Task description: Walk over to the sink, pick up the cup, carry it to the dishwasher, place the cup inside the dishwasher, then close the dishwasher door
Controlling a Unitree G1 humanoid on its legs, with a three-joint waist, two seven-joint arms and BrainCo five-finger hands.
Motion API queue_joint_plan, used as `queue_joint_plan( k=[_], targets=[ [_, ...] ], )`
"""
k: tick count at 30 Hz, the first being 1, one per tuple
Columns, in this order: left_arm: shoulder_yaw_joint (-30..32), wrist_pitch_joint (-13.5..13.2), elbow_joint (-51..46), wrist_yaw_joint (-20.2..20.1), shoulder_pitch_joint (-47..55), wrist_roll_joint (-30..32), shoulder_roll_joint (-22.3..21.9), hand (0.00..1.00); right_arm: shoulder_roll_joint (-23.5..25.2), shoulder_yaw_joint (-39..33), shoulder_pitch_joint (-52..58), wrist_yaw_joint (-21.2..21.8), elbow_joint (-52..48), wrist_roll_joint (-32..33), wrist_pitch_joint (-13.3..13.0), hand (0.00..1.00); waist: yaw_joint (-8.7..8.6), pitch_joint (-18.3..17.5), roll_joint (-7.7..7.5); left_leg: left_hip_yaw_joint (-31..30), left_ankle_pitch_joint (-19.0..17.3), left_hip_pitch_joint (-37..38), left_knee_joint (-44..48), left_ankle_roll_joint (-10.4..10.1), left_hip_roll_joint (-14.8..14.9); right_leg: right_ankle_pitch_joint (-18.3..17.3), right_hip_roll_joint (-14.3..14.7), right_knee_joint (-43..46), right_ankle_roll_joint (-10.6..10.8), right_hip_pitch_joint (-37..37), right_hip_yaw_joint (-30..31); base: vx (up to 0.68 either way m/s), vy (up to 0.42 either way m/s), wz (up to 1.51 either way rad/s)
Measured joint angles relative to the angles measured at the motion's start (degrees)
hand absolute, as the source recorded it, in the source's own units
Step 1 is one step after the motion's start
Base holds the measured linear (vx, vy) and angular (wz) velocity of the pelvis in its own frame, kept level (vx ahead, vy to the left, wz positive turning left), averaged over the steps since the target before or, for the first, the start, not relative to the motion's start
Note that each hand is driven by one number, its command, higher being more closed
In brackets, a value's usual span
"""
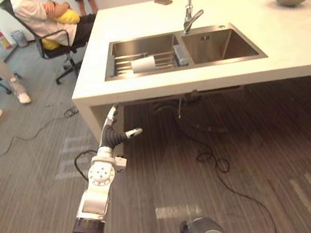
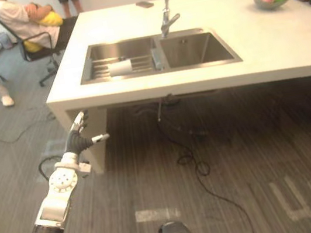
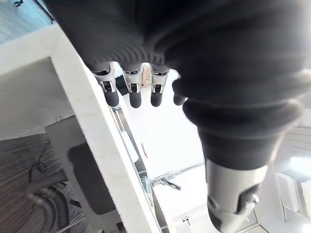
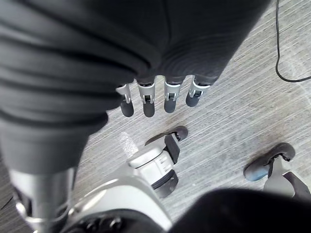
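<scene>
Progress stands at the opening leg: the walk to the sink (image 1: 186,67) looks nearly finished, and nothing after it has begun. The left hand (image 1: 113,136) is up in front of the body, its fingers (image 3: 134,94) straight and slightly apart, the thumb out to one side, holding nothing. The fingertips point up at the near corner of the white counter (image 1: 286,42), a little higher than its top. Beyond those fingertips, the cup (image 1: 143,64) lies on its side on the wire rack (image 1: 120,60) in the left basin, well apart from the hand and untouched. The tap (image 1: 190,19) stands further past the fingers, behind the divider between the two basins.

The right hand (image 4: 146,103) hangs low with its fingers loose and parted, empty, with the carpeted floor (image 4: 233,111) beyond the tips.

By my reading almost everything is left. The robot has to close the last gap to the counter, reach over the edge into the basin and grasp the cup. Then it must carry the cup to the dishwasher, set it inside and shut the door.

A person (image 1: 33,14) sits in a chair far off beyond the left fingers, well away from both hands.
</scene>
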Motion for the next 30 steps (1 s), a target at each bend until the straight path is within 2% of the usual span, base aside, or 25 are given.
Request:
queue_joint_plan(
  k=[1,2,3,5,6,7,8,9,10,11,12,13,14,16,19,21,22,23,24,25,27,28,30],
  targets=[
    [0.03,0.04,-1.88,0.06,0.62,0.01,-0.34,0.0,-0.7,0.07,-0.12,-0.49,-0.13,0.08,0.57,0.0,0.64,-0.41,1.31,-1.05,5.3,-5.67,11.98,0.41,2.04,-0.53,1.6,-2.27,-0.87,2.82,0.28,0.37,-0.137,-0.22],
    [0.28,0.14,-3.1,0.16,0.99,0.12,-0.88,0.0,-1.26,0.12,0.2,-0.7,-0.24,0.24,0.94,0.0,1.39,-0.24,1.44,-1.14,7.95,-9.64,21.03,1.26,4.0,-0.88,3.1,-3.99,-1.57,5.03,0.92,0.45,-0.126,-0.34],
    [0.86,0.15,-5.23,0.55,1.89,0.45,-1.13,0.0,-1.61,0.12,0.35,-1.25,-0.03,0.23,1.35,0.0,1.79,0.02,1.89,-0.85,6.92,-13.91,30.97,1.93,5.46,-1.38,4.4,-5.94,-2.57,8.65,1.46,0.38,-0.08,-0.27],
    [1.95,0.01,-5.86,0.67,2.16,1.16,-0.5,0.0,-1.97,-0.02,0.32,-2.61,1.26,0.23,1.35,0.0,1.98,0.14,1.46,0.34,2.82,-18.7,33.49,2.78,4.22,-1.07,4.56,-9.99,-3.79,14.86,1.62,0.36,-0.056,-0.21],
    [2.48,-0.1,-5.92,0.74,2.16,1.17,-0.38,0.0,-2.37,-0.04,0.07,-2.66,2.0,0.26,1.26,0.0,2.25,0.13,1.43,1.27,1.59,-19.31,31.33,3.05,3.69,-0.27,4.4,-10.91,-3.76,16.24,1.84,0.37,-0.006,-0.31],
    [3.39,-0.25,-6.49,0.99,2.12,1.18,0.14,0.0,-2.95,0.03,-0.04,-2.74,2.32,0.28,1.2,0.0,2.87,0.08,1.26,3.23,-0.49,-20.73,24.82,3.7,2.53,0.4,3.75,-12.43,-4.04,18.03,1.83,0.27,0.028,-0.34],
    [3.54,-0.31,-7.08,1.04,2.12,1.18,0.57,0.0,-3.13,0.07,-0.05,-2.85,2.32,0.27,1.19,0.0,3.27,0.11,1.03,4.1,-1.12,-21.12,20.66,4.09,1.71,0.64,3.26,-13.0,-3.73,18.66,1.94,0.13,0.046,-0.39],
    [3.56,-0.46,-8.97,1.02,2.12,1.21,1.78,0.0,-3.22,0.08,-0.22,-3.03,2.37,0.26,1.17,0.0,3.7,0.2,0.1,4.54,-1.14,-22.03,10.24,4.44,-0.93,1.01,1.81,-13.95,-3.09,19.68,2.58,-0.07,0.064,-0.36],
    [3.64,-0.75,-11.0,1.03,2.11,1.44,2.6,0.0,-3.37,0.05,-0.59,-3.12,2.51,0.23,1.17,0.0,4.13,0.19,-0.89,3.65,1.43,-22.0,-1.5,4.7,-4.12,1.09,0.26,-14.81,-1.66,20.44,3.56,-0.14,0.073,-0.34],
    [3.69,-0.92,-11.89,1.04,2.0,1.95,2.85,0.0,-3.55,-0.01,-0.91,-3.08,2.67,0.22,1.14,0.0,4.38,0.1,-1.09,2.75,4.55,-21.86,-7.65,4.73,-5.58,0.92,-0.34,-15.03,-0.51,20.6,4.02,0.04,0.135,-0.34],
    [3.66,-1.25,-13.5,1.05,1.98,2.46,3.2,0.0,-3.8,-0.26,-1.45,-2.66,2.6,0.31,0.8,0.0,4.67,-0.25,-0.49,0.54,14.22,-21.02,-18.4,5.3,-7.12,-0.01,-0.45,-15.18,1.4,20.86,5.05,0.23,0.233,-0.3],
    [3.61,-1.51,-14.26,1.12,2.17,3.04,3.82,0.0,-3.49,-0.88,-2.42,-2.79,3.48,0.34,0.47,0.0,4.68,-0.37,0.0,-0.54,21.61,-19.83,-22.44,6.89,-7.6,-1.82,-0.27,-15.29,2.49,22.36,6.32,0.32,0.244,-0.17],
    [3.6,-1.24,-14.17,1.11,2.43,3.58,4.37,0.0,-2.62,-1.0,-2.9,-2.96,4.17,0.55,0.32,0.0,4.34,-0.64,-1.73,-0.07,21.9,-19.12,-22.98,7.3,-9.22,-2.18,-2.26,-15.27,3.05,22.85,6.16,0.35,0.271,-0.05],
    [3.35,-1.27,-15.14,1.17,2.6,4.7,4.75,0.0,-0.88,-1.86,-4.55,-2.98,4.47,0.87,0.19,0.0,5.66,-1.63,-4.32,1.61,20.07,-17.2,-25.93,8.54,-12.31,-2.86,-5.79,-15.11,4.51,23.05,7.75,0.32,0.231,-0.12],
    [2.7,-1.26,-15.07,1.03,2.57,5.66,5.64,0.0,0.74,-2.13,-6.5,-2.54,4.52,0.94,1.22,0.0,5.86,-1.89,-4.04,2.03,18.36,-14.67,-27.8,9.37,-14.54,-2.45,-7.68,-11.52,4.88,22.71,7.92,0.21,0.165,-0.06],
    [1.97,-1.26,-15.02,0.68,2.35,5.71,6.06,0.0,0.59,-3.27,-6.13,-2.59,4.43,0.95,1.31,0.0,5.53,-2.35,-3.41,1.19,17.03,-12.33,-28.89,10.33,-15.62,-2.35,-8.52,-2.11,4.89,20.28,7.72,0.1,0.142,0.2],
    [1.81,-1.26,-14.68,-0.01,1.72,5.75,6.25,0.0,0.52,-3.65,-5.9,-2.51,4.41,1.28,1.41,0.0,5.17,-2.4,-3.41,0.49,16.29,-10.86,-29.38,10.64,-16.33,-0.9,-9.3,7.23,5.16,17.09,7.52,0.05,0.149,0.36],
    [1.66,-1.27,-14.23,-0.66,1.11,5.73,6.83,0.0,0.63,-3.84,-5.77,-2.49,4.35,1.34,1.37,0.0,4.82,-2.34,-3.66,-0.62,16.01,-8.64,-30.76,10.98,-17.06,3.1,-10.17,16.28,4.96,13.25,7.37,0.02,0.125,0.4],
    [1.53,-1.26,-13.9,-1.04,0.81,5.71,7.08,0.0,0.64,-3.83,-5.64,-2.49,4.35,1.56,1.34,0.0,4.52,-2.23,-4.1,-1.23,15.81,-7.56,-31.48,11.11,-17.34,5.98,-10.45,19.89,4.91,11.83,7.33,0.03,0.103,0.47],
    [1.15,-1.32,-12.94,-1.56,-0.3,5.71,7.54,0.0,0.76,-3.44,-5.5,-2.52,4.38,2.37,1.25,0.0,3.83,-2.09,-2.81,-2.57,15.5,-5.21,-32.03,11.54,-17.27,7.85,-10.57,25.64,5.1,9.52,7.37,0.01,0.07,0.43],
    [1.22,-1.3,-11.63,-1.87,-1.21,5.68,9.03,0.0,1.01,-2.56,-5.93,-2.54,4.39,2.53,1.35,0.0,3.66,-2.06,-3.53,-2.87,14.55,-4.44,-31.66,11.59,-17.02,0.53,-10.82,28.4,4.83,5.75,5.95,-0.09,-0.007,0.24],
    [1.09,-1.18,-10.24,-2.21,-1.77,5.6,9.78,0.0,1.05,-2.11,-6.05,-2.5,4.39,2.69,1.31,0.0,3.6,-2.03,-3.66,-2.63,14.07,-3.8,-31.52,11.05,-16.36,-2.41,-10.72,25.3,4.82,4.01,3.99,-0.2,-0.077,0.04],
    [0.84,-0.68,-9.81,-2.83,-2.49,5.49,11.05,0.0,0.96,-1.75,-6.46,-2.46,4.32,2.69,1.26,0.0,3.09,-2.05,-3.57,-2.63,13.01,-3.58,-31.2,10.21,-14.92,-4.34,-10.58,16.28,4.72,2.2,1.73,-0.19,-0.052,-0.03]
  ],
)
